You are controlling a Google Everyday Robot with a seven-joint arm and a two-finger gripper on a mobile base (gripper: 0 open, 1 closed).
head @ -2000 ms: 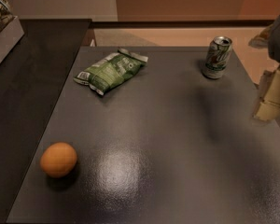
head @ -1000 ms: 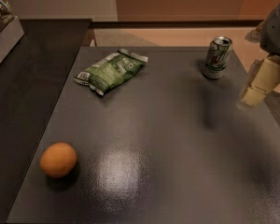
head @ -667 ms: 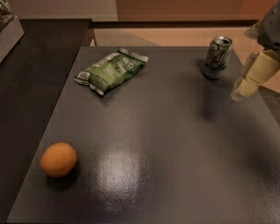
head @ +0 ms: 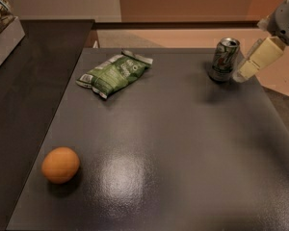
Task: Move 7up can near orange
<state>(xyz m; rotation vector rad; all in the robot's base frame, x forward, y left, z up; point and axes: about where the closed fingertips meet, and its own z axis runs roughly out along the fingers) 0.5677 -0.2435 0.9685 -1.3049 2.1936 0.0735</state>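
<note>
Your gripper (head: 243,73) is hanging at the upper right of the view, slanting down and toward the left.

Dim, warm indoor light, from overhead. Broad soft glare on table (head: 183,129), front centre, right of orange (head: 60,165). Short soft shadows under orange, bag (head: 113,72) and can (head: 223,59). Gripper (head: 243,72) at upper right, just beside can, palest and brightest-lit item; faint shadow on table below.

Silver-and-green 7up can (head: 224,59), cream tool (head: 253,61) just beside it, evenly coloured orange (head: 60,164), green-and-white snack bag (head: 114,72), dark grey table (head: 183,153).
</note>
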